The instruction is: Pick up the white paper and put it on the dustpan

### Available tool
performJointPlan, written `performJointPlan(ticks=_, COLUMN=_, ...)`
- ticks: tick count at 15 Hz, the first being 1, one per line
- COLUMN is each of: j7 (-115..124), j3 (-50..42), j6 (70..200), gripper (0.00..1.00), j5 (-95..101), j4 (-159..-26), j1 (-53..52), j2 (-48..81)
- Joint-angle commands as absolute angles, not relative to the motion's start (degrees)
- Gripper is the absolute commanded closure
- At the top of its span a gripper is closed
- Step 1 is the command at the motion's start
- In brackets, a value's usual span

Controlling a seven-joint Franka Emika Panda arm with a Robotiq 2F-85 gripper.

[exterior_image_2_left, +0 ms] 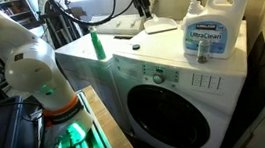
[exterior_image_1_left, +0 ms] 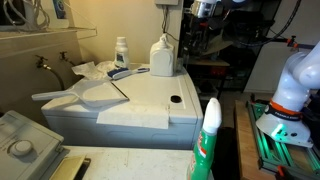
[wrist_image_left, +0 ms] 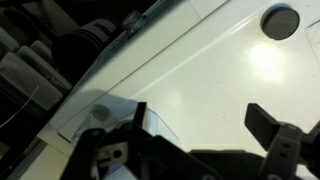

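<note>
white paper (wrist_image_left: pixel 185 95): a flat pale sheet, hard to tell from the white bench (exterior_image_1_left: pixel 150 112) top. it lies at the right edge of the wrist view, with one straight edge running slantwise. it is not held. dustpan (exterior_image_1_left: pixel 92 94): lies by the bench's rear edge, its handle reaching past that edge. gripper: jaws wide apart, empty, above the top near a round dark spot (wrist_image_left: pixel 280 20). detergent jug (exterior_image_2_left: pixel 213 30): front corner. green bottle (exterior_image_2_left: pixel 97 45): side edge.

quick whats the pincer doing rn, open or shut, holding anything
pincer: open, fingers wide apart, nothing gripped between them
</note>
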State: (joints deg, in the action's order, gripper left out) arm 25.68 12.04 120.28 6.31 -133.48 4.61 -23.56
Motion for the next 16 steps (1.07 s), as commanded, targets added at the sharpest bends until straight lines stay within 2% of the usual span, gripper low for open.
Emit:
performJointPlan(ticks=1, j7=25.46, j3=11.09, j6=120.99, gripper=0.00, j5=6.26, j4=-132.52, j1=2.75, j2=-22.10)
performJointPlan(ticks=7, j7=14.79, j3=12.66, j6=123.47, gripper=0.00, j5=-0.27, j4=-123.36, j1=-6.02, j2=-12.19)
performJointPlan(ticks=14, j7=4.23, j3=15.10, j6=109.76, gripper=0.00, j5=0.79, j4=-103.38, j1=-11.76, j2=4.40)
performJointPlan(ticks=15, j7=7.95, j3=14.57, j6=114.89, gripper=0.00, j5=1.05, j4=-109.26, j1=-11.73, j2=0.35)
performJointPlan(ticks=16, j7=6.72, j3=14.59, j6=112.98, gripper=0.00, j5=1.02, j4=-106.77, j1=-12.22, j2=2.24)
